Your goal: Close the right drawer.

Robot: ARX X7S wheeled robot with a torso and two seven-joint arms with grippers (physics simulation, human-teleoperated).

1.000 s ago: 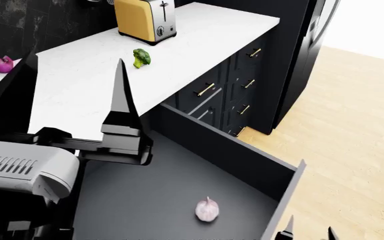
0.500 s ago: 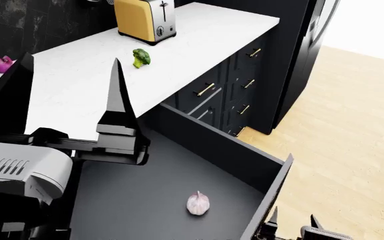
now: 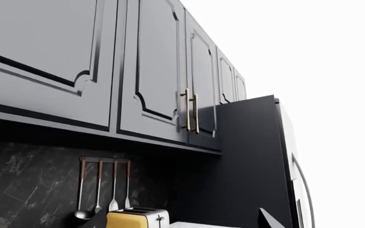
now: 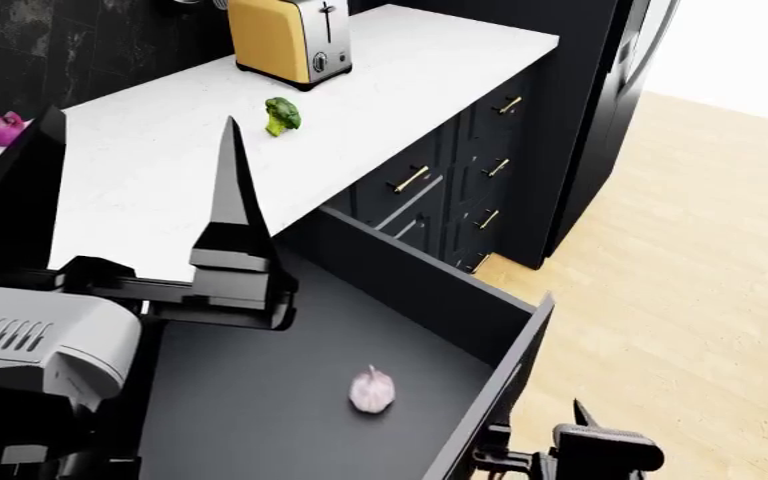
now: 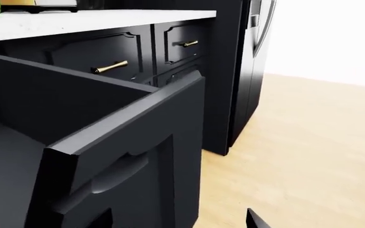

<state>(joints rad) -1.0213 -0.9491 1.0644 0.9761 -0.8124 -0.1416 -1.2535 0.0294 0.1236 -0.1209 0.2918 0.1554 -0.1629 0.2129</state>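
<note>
The right gripper (image 4: 584, 440) sits at the bottom edge of the head view, mostly cut off, pressed close to the front panel of the right drawer (image 4: 398, 300); whether it is clenched cannot be told. The left gripper (image 4: 137, 190) stands released at centre-left, its fingers wide apart over the white counter (image 4: 357, 120). The drawer fills the lower centre, open, dark grey inside, glossy black outside, handle hidden. A garlic bulb (image 4: 372, 390) lies within it.
</note>
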